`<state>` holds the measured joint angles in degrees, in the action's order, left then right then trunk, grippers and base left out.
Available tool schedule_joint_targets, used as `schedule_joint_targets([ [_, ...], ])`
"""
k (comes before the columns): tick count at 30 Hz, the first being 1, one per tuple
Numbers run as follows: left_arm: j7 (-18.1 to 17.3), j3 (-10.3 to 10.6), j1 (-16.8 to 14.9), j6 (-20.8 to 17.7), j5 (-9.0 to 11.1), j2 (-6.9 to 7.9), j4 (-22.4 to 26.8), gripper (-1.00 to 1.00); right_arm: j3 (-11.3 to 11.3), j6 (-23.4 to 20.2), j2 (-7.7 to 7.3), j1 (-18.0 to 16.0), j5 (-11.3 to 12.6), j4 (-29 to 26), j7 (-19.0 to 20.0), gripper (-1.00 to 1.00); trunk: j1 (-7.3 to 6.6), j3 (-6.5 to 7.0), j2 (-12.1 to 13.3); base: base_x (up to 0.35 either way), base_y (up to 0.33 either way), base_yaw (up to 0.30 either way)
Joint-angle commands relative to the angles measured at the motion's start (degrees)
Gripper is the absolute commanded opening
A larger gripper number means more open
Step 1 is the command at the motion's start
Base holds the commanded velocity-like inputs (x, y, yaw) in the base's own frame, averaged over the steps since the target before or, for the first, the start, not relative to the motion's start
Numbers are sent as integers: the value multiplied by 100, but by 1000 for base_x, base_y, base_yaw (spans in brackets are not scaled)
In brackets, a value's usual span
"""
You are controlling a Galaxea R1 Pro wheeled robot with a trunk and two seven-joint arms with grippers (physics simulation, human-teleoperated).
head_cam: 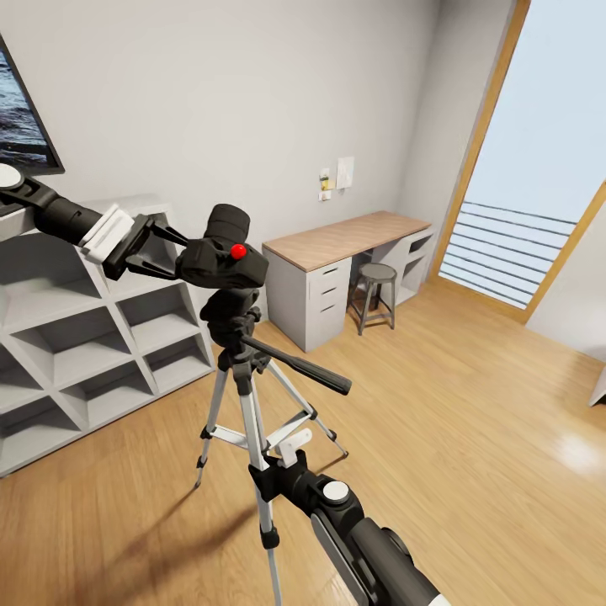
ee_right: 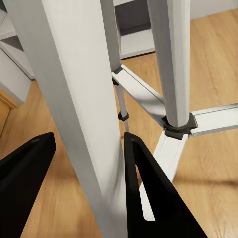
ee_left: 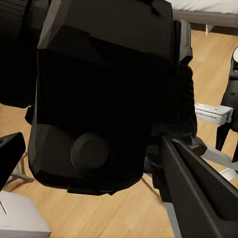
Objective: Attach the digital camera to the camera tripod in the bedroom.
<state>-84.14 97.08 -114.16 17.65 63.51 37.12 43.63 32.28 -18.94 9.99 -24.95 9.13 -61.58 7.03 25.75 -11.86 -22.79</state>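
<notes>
The digital camera point(head_cam: 225, 255), matte black with a red button on top, rests on the black head of the camera tripod point(head_cam: 232, 318). My left gripper point(head_cam: 178, 252) comes in from the left and is shut on the camera, whose dark body point(ee_left: 99, 99) looms large between the fingers point(ee_left: 198, 193). The tripod's pan handle point(head_cam: 303, 370) points toward the lower right. My right gripper point(head_cam: 266, 473) is low down, shut on the near silver leg point(ee_right: 94, 148). That leg runs between two black fingers point(ee_right: 148, 193), with the tripod's cross braces point(ee_right: 144, 96) beyond.
White cube shelves point(head_cam: 84, 337) stand at the left, close behind the tripod. A wooden-topped desk point(head_cam: 345, 240) with a round stool point(head_cam: 376, 295) sits against the far wall. A tall window point(head_cam: 539, 168) is at the right. The bed's edge point(ee_left: 203, 12) lies behind.
</notes>
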Motion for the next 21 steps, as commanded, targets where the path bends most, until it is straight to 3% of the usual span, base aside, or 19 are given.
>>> schedule_joint_targets([
  [1, 3, 45, -20, 38, 55, 5, 7, -100, 3, -32, 1, -7, 54, -6, -1, -100, 4, -12, -13, 0, 0, 0],
  [21, 3, -17, 31, -23, 51, 24, -10, -100, 4, -33, 1, -2, 54, -3, -3, -100, 4, -12, -13, 0, 0, 0],
])
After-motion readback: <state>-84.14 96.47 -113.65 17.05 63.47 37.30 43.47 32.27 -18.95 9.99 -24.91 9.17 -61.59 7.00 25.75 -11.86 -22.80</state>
